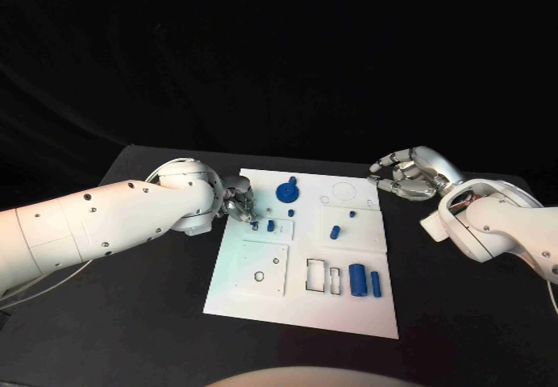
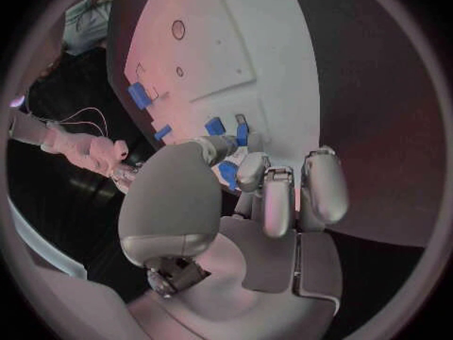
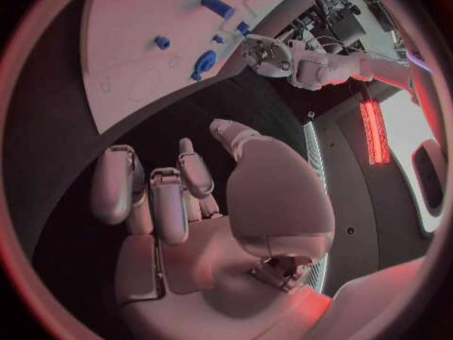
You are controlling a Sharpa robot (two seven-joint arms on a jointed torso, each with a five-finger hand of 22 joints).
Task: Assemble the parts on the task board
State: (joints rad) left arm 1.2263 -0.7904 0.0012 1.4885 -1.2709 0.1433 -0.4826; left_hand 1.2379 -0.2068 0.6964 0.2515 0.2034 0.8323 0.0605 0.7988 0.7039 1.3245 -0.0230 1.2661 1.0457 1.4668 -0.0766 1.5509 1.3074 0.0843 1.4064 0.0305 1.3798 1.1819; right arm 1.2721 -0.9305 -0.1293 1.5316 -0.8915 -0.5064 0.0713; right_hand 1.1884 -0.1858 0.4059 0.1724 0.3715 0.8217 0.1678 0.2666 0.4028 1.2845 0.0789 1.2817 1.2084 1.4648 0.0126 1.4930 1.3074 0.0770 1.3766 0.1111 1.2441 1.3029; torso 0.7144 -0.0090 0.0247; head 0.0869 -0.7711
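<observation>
The white task board (image 1: 305, 300) lies mid-table, also seen in the left wrist view (image 2: 245, 45) and the right wrist view (image 3: 132, 30). On it are a blue gear-like disc (image 1: 287, 192), small blue blocks (image 1: 270, 226), two short pieces (image 1: 335, 233) and two blue cylinders (image 1: 358, 278). My left hand (image 1: 239, 201) is low over the board's left edge. In the left wrist view its thumb and a fingertip (image 2: 251, 171) pinch a small blue part (image 2: 229, 174). My right hand (image 1: 407, 173) hovers off the board's far right corner, fingers loosely bent, holding nothing.
Rectangular and round cut-outs (image 1: 316, 274) mark the board's near half. Black table (image 1: 139, 306) surrounds the board on all sides. My left forearm (image 1: 105, 222) stretches across the table's left part, and my right forearm (image 1: 500, 230) across its right.
</observation>
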